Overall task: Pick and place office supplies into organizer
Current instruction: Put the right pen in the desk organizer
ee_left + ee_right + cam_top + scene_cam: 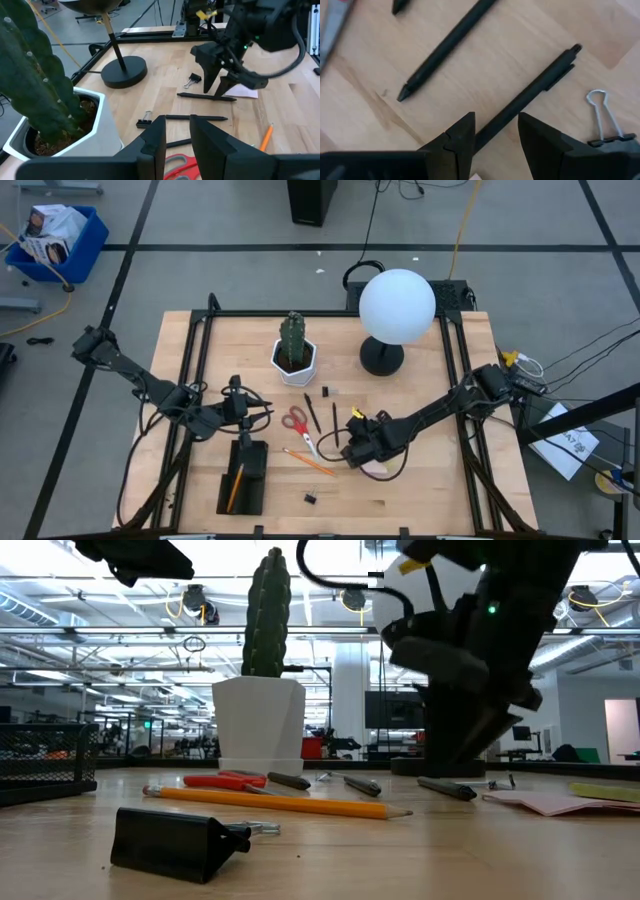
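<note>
Only in the right wrist view: right gripper (pixel 496 131) jaws open astride a black pen (pixel 530 95), angled down to tabletop (pixel 365 95); left gripper (pixel 177 142) raised, jaws slightly parted, empty.

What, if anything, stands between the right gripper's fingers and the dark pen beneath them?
Nothing visible does. The right gripper hangs open directly over the pen, one finger on each side of its barrel. A binder clip lies beside it, outside the fingers, on the table.

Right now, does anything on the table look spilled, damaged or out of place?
Nothing looks damaged or spilled. The supplies simply lie loose on the wood beside the organizer: scissors, pencil, two pens, binder clips. The right end effector straddles one pen, open.
</note>
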Action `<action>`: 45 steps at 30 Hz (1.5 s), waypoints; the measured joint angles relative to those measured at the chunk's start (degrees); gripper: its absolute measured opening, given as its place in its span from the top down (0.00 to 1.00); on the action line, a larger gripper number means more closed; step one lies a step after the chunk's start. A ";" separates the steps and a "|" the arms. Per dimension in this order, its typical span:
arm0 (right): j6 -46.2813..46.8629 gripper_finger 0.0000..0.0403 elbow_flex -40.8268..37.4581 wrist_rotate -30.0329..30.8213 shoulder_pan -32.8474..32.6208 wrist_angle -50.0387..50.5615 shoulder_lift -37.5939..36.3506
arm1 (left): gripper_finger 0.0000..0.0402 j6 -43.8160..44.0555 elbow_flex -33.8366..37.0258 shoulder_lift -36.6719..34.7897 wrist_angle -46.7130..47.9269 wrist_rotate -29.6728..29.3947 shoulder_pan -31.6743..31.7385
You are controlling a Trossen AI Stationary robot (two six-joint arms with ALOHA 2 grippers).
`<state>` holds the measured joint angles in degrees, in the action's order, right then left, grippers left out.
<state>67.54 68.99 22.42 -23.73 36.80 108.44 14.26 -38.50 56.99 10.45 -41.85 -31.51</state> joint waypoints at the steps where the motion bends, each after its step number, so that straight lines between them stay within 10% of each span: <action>1: 0.02 0.65 0.00 -0.16 0.00 -0.16 0.57 | 0.77 0.00 0.00 0.00 0.01 0.00 0.00; 11: -1.03 0.67 0.11 -1.33 -0.28 -0.99 2.13 | 0.77 0.18 0.00 0.00 -0.03 1.44 0.00; 21: -11.19 0.95 0.11 -3.39 -0.37 -1.35 2.16 | 0.77 0.32 0.00 0.00 -0.03 1.46 0.00; 45: -26.49 0.96 -0.26 2.67 0.39 -5.67 -1.08 | 0.75 5.31 0.00 -0.01 -1.22 7.96 0.00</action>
<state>41.04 68.73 25.09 -23.33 31.13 107.36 19.58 -38.50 56.98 9.23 -33.89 -31.51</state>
